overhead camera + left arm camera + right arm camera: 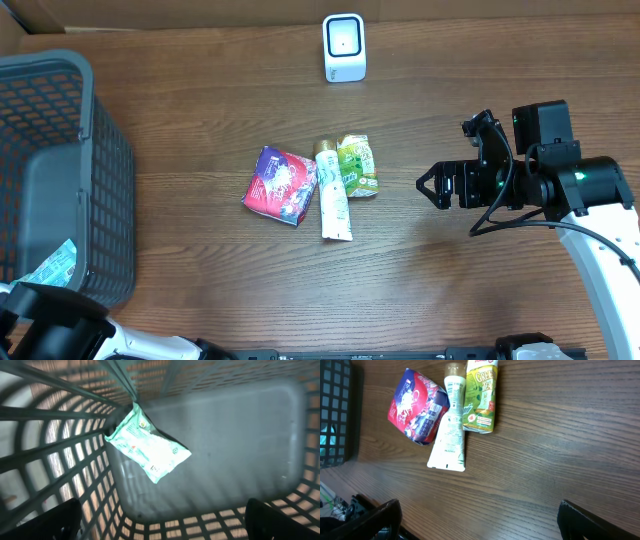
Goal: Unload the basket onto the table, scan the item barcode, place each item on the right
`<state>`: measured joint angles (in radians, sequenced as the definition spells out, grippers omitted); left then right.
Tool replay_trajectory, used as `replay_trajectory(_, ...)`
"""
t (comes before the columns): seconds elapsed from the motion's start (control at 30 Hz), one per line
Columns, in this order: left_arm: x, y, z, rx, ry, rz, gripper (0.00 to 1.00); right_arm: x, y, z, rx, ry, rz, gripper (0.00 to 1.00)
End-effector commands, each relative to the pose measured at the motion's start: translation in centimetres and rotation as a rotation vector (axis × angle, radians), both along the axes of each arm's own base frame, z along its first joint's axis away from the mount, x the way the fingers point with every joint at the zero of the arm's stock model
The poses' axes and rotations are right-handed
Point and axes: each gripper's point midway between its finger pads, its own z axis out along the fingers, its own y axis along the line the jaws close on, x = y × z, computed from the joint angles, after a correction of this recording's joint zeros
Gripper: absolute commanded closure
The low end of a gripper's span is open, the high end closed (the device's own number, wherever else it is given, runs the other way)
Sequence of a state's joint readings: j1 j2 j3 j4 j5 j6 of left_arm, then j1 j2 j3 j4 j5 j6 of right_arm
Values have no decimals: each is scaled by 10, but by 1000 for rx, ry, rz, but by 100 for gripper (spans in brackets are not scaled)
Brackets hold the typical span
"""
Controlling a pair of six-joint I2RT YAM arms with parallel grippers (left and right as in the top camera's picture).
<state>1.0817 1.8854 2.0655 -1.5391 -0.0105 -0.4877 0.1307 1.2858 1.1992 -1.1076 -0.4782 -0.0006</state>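
While both arms stand empty, the step in hand reads as choosing & picking the next item for scanning.

- **Table [470, 290]:** wood, bears everything.
- **Basket [60, 120]:** far left. One mint-green packet [147, 449] lies inside near a wall, prob. already dealt with.
- **Left gripper [162, 522]:** jaws spread wide, nothing btwn them, looking down into the basket.
- **Right gripper [432, 187]:** likewise released, hovering right of the item cluster & apart from it.
- **Red pouch [281, 185], white tube [334, 200], green pouch [358, 166]:** side by side at table centre. The tube appears to touch both neighbours.
- **Scanner [344, 47]:** upright at the far edge, well apart from the cluster.
- **Advice:** take the green pouch first, as it lies nearest the right gripper & its outer edge is free. Approach from that free side so the tube isn't dragged along. Pinch at a margin, not across the printed face.
- **Barcode:** too small to locate in any view, so expect to rotate the pack in front of the scanner.
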Motion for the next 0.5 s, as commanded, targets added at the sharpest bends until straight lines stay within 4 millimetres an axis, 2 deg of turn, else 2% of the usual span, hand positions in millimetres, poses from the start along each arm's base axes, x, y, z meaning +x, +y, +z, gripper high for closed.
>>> replay_trajectory(0.0, -2, -3, -27, -29, 69, 31, 4, 1, -3, -3, -8, -2, -4, 0)
replay_trajectory(0.47, -9, -10, -110, -88, 142, 59, 5, 1, -3, -3, -8, -1, -4, 0)
